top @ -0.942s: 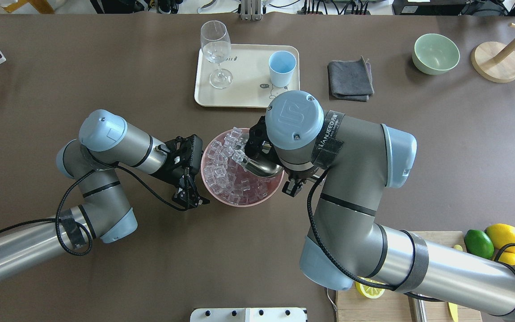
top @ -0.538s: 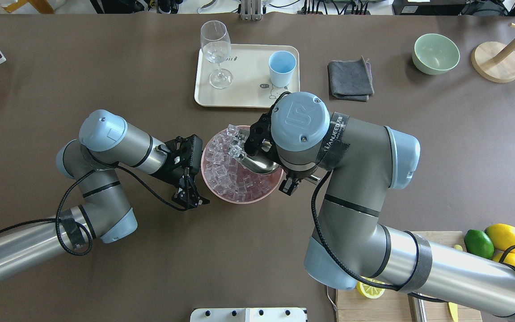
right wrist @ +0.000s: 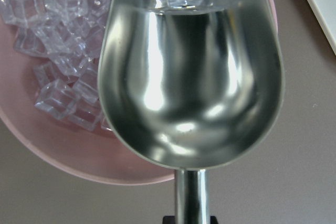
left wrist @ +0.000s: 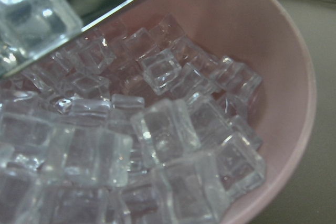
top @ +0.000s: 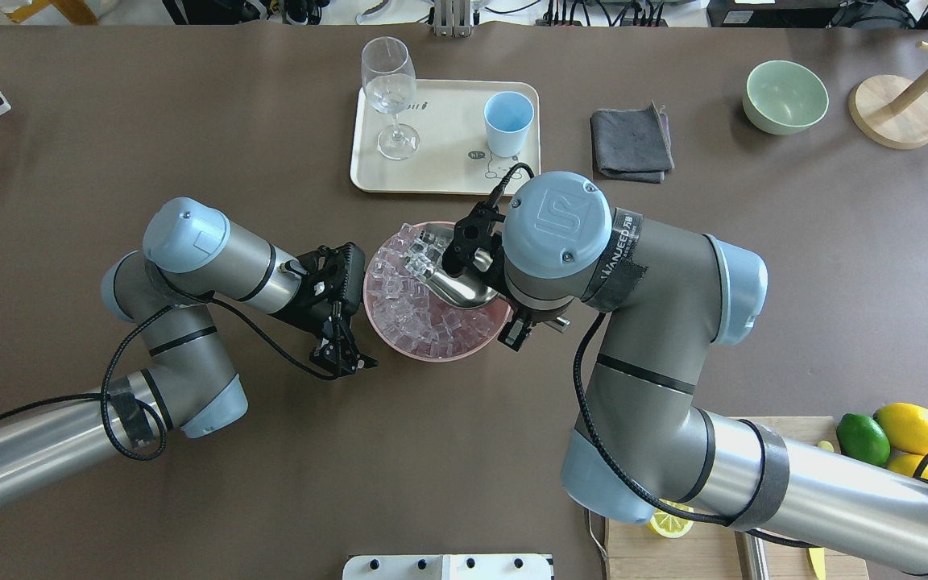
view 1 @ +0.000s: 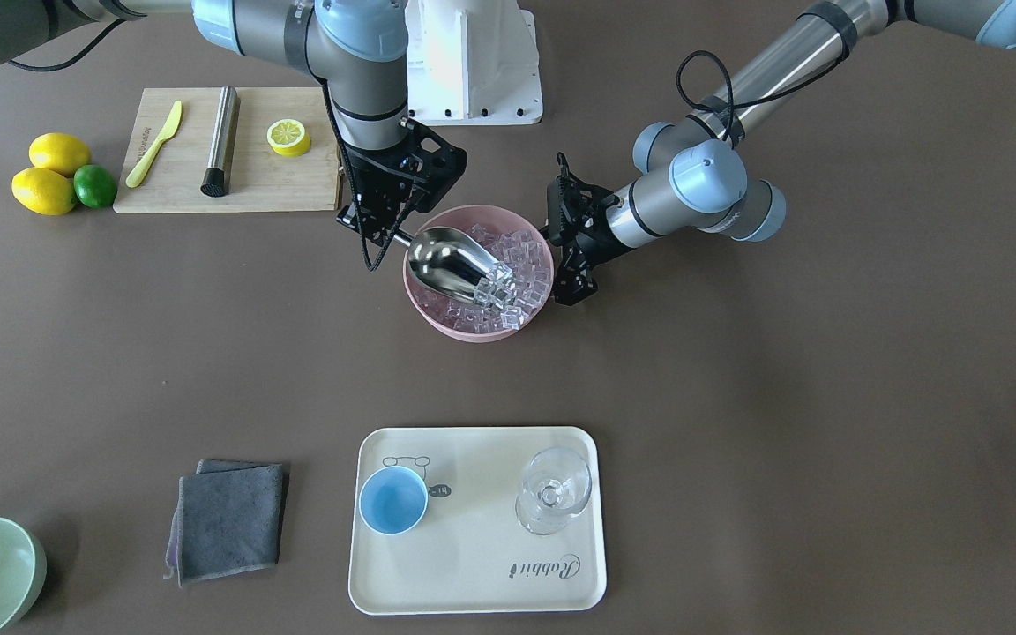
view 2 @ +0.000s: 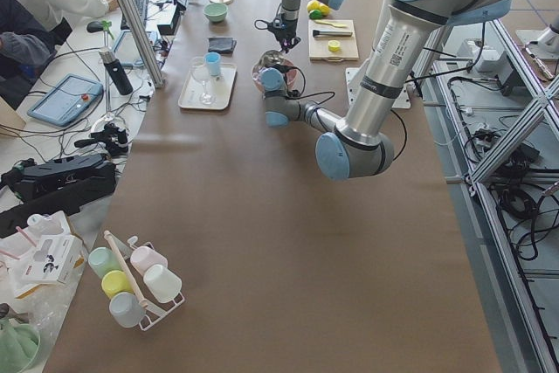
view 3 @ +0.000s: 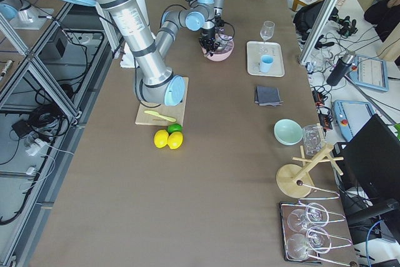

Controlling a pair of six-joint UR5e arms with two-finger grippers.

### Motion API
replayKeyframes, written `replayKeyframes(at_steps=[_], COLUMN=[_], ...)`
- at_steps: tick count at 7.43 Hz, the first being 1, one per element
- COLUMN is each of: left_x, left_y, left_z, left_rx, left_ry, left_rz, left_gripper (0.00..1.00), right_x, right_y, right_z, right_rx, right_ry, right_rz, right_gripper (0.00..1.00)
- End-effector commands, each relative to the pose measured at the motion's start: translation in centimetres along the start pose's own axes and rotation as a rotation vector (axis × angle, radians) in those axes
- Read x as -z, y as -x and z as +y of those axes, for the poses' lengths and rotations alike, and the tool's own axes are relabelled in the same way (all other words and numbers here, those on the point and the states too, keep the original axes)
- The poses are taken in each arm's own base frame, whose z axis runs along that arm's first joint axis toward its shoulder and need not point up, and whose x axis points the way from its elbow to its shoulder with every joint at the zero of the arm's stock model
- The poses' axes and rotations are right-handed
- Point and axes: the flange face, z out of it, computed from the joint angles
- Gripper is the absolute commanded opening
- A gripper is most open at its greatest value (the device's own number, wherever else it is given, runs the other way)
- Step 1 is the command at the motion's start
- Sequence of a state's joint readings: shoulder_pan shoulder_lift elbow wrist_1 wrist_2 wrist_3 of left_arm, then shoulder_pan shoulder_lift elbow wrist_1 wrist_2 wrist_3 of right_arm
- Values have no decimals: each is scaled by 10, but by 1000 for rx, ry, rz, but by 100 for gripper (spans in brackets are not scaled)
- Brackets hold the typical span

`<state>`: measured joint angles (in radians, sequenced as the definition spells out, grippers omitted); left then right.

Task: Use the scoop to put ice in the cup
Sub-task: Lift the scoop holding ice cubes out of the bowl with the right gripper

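My right gripper (view 1: 392, 233) is shut on the handle of the steel scoop (view 1: 448, 258), which is tilted over a pink bowl (view 1: 427, 309) full of ice (view 1: 526, 256). A few cubes (view 1: 499, 284) sit at the scoop's front lip; the rest of its trough (right wrist: 189, 82) is bare. My left gripper (top: 343, 354) rests beside the bowl's left rim, is wide open and holds nothing. Its wrist view looks into the ice (left wrist: 157, 145). The light-blue cup (top: 508, 121) stands upright on the cream tray (top: 440, 173), beyond the bowl.
A stemmed glass (top: 388, 89) shares the tray. A grey cloth (top: 631, 145) and a green bowl (top: 785, 97) lie to its right. A cutting board (view 1: 226, 185) with a half lemon, a knife and a steel cylinder is near my right arm, with lemons and a lime (view 1: 63, 181) beside it.
My right arm has carried the scoop forward toward the tray side of the bowl with a few cubes at its lip. The bowl has shifted slightly that way. The left arm has not moved.
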<state>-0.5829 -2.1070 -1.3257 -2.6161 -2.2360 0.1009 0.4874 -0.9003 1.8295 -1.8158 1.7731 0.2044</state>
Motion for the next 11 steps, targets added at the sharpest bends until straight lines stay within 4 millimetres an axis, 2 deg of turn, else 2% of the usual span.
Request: replayKeyframes(at_steps=[1, 3, 5, 8, 10, 11], left_x=[0, 1, 3, 11, 25, 37], left_y=[0, 1, 2, 6, 15, 20], left_z=[0, -1, 0, 5, 12, 17], left_rx=[2, 1, 3, 8, 14, 18], left_ry=[3, 1, 0, 3, 4, 4], left_rz=[1, 1, -4, -14, -35, -53], left_gripper=[98, 98, 98, 98, 98, 98], right_x=[4, 10, 25, 38, 51, 42], right_y=[1, 1, -1, -5, -37, -57], right_z=[-1, 11, 32, 62, 80, 83], right_rx=[-29, -71, -73, -151, -209, -234], right_ry=[-66, -129, -184, -358, -404, -352], right_rz=[-15, -34, -50, -118, -136, -130], right_gripper=[0, 0, 0, 0, 0, 0])
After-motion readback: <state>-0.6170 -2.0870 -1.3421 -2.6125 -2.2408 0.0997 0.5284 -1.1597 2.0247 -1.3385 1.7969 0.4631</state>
